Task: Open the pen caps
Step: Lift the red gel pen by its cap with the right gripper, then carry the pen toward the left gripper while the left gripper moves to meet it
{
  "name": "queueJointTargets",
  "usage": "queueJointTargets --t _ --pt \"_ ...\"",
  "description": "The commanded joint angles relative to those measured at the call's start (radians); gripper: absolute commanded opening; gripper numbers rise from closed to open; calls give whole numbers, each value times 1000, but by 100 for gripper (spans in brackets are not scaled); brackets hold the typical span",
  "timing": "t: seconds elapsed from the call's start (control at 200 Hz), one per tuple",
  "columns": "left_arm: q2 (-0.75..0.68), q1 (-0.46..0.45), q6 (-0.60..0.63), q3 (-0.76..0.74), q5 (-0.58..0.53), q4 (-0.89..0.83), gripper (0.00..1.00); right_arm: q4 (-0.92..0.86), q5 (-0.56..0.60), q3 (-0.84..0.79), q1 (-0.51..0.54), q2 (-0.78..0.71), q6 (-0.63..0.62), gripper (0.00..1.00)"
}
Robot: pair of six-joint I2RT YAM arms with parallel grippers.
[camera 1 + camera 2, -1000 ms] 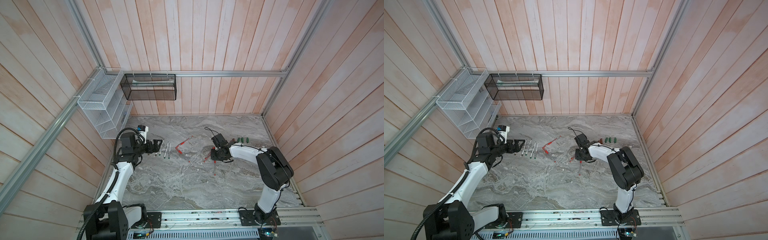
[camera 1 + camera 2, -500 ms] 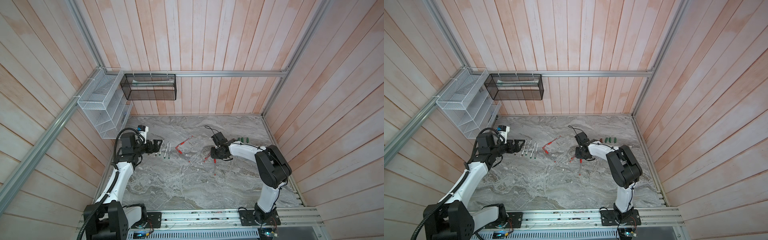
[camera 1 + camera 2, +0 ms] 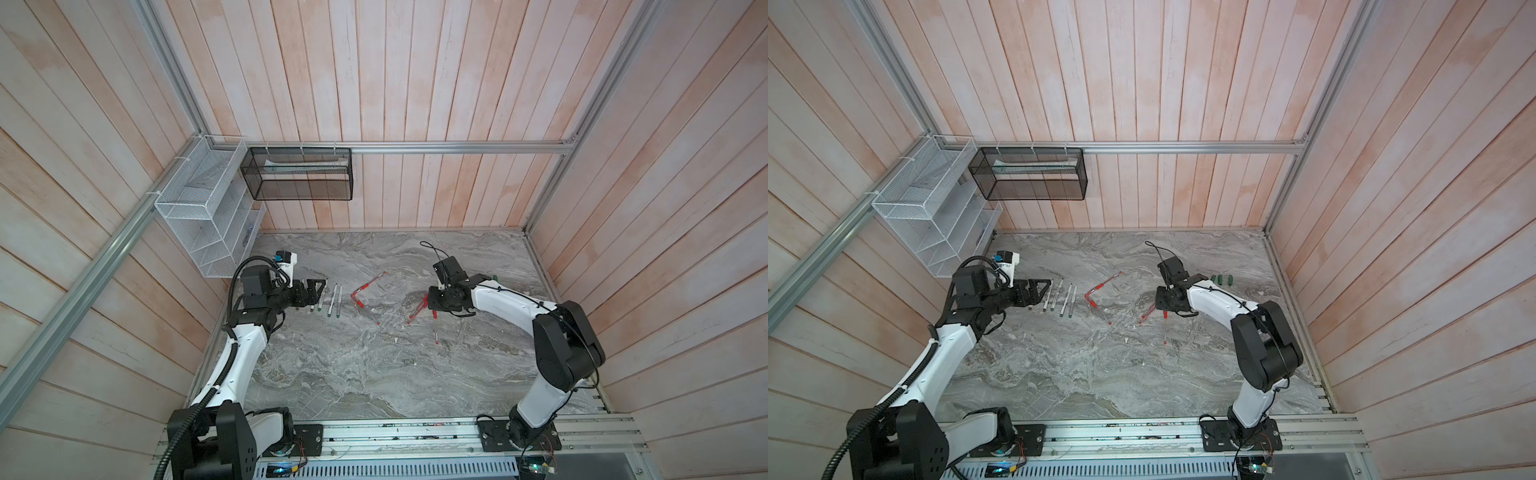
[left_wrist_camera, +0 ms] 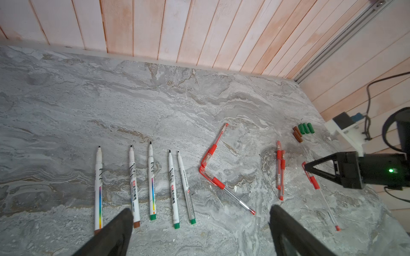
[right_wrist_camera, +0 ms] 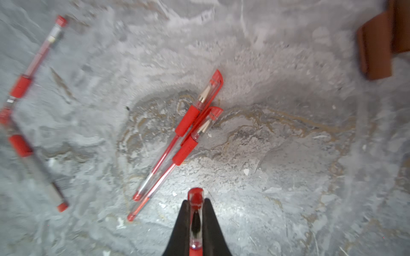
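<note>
"Did you catch that, nearest us? The right gripper [image 5: 196,201] had its black jaws slightly apart a moment before. Then they came together and pinched the clear, red-tipped plastic cap [image 5: 195,218] of a slim red gel pen [image 4: 328,208], right of centre in both top views."

"So the cap was caught, not off?"

"It was on the barrel, which trailed toward the lower edge across the grey marbled tabletop [image 3: 374,374]. I judged the other end needed holding before any pull."

"And the left?"

"The left gripper [image 4: 200,211] hadn't stirred. Its jaws were spread wide and empty, at the left beside the row of uncapped white markers [image 4: 151,184]."

"Farther back?"

"A pair of capped red pens [image 5: 177,141] waited just beyond. The loose chunky brown and green marker caps [image 4: 302,131] lay clustered toward the table's upper right."
</note>
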Motion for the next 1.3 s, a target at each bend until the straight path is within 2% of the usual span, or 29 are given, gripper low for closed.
queueJointTargets --t 0.0,0.25,0.37,0.455,0.545,0.625,0.715,0.85,0.985,1.08,1.295 --pt "-5 5 -58 -12 99 36 97 39 -47 -19 -12 -87 40 9" --pt "5 -6 -154 -26 267 109 96 306 -204 -135 -39 -232 135 7" --pt "5 -29 -192 -42 354 161 96 490 -292 -212 -46 -277 210 6" --pt "22 -38 -303 -57 437 218 95 643 -363 -258 -39 -293 278 5" --pt "23 -56 -439 -125 536 391 94 839 -371 -334 -7 -306 367 5" --pt "24 -76 -510 -159 584 488 94 976 -381 -364 20 -286 421 5" --pt "32 -91 -527 -154 593 492 91 1117 -376 -382 58 -265 479 5" --pt "44 -138 -482 -148 577 477 90 1242 -338 -379 120 -219 521 5" --pt "74 -165 -569 -138 593 529 87 1350 -328 -352 164 -165 585 4" --pt "85 -203 -605 -140 612 588 85 1366 -327 -320 193 -130 582 4" --pt "105 -263 -560 -117 614 540 78 1436 -331 -274 247 -51 615 4"
